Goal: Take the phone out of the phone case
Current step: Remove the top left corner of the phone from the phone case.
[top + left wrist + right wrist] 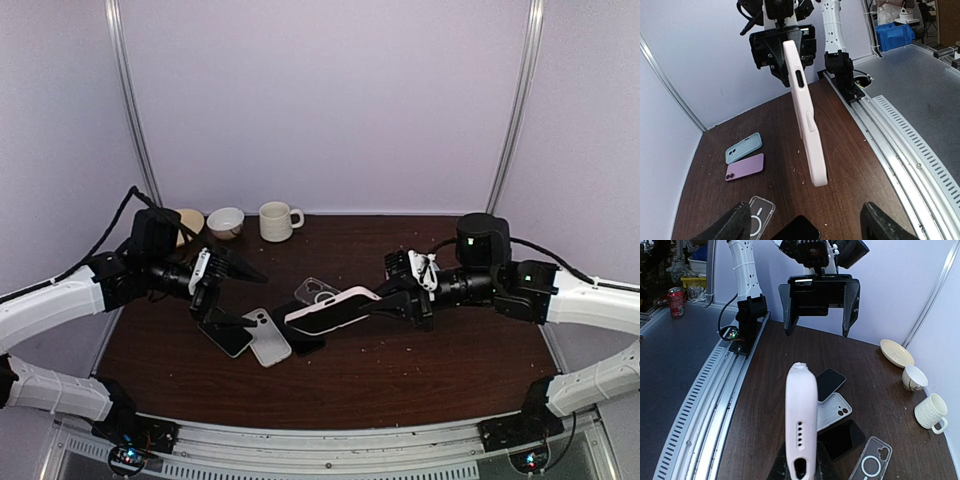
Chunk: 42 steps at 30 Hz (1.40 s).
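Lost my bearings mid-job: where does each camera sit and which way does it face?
Top external: above and behind the bases, looking down at the brown table; both arms show, right gripper shut on the pale pink cased phone.
Left wrist: faces the right gripper; its own open fingers at bottom.
Right wrist: looks along the phone at the open left gripper; its own gripper mostly hidden.
Both wrist views share the phone.

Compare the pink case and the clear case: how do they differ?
The pink case is held off the table by the right tool; the clear case lies flat on the table. Pink is opaque; clear is see-through with a white ring. Pink seems to hold a dark phone; clear looks empty. Both are phone cases.
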Each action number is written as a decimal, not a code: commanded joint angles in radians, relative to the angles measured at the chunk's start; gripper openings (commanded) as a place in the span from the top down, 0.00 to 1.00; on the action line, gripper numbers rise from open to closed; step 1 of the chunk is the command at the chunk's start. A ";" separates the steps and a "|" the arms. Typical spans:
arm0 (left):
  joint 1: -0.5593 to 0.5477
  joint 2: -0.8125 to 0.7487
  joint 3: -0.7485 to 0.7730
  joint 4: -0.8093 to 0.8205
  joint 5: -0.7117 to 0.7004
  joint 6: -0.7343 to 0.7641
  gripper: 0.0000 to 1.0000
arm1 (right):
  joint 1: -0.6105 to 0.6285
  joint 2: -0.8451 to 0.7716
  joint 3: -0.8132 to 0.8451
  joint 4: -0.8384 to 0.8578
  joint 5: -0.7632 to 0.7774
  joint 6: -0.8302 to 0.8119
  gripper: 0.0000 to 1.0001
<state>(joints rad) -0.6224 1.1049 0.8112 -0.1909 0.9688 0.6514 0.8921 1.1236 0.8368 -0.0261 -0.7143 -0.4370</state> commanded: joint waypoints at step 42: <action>-0.187 0.069 -0.044 0.030 0.145 0.036 0.64 | 0.059 0.129 0.159 0.013 -0.255 -0.112 1.00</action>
<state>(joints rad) -0.8013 1.1664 0.7647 -0.1814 1.0840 0.6651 0.9424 1.2514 0.9459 -0.0605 -0.9241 -0.5438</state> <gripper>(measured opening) 0.365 0.088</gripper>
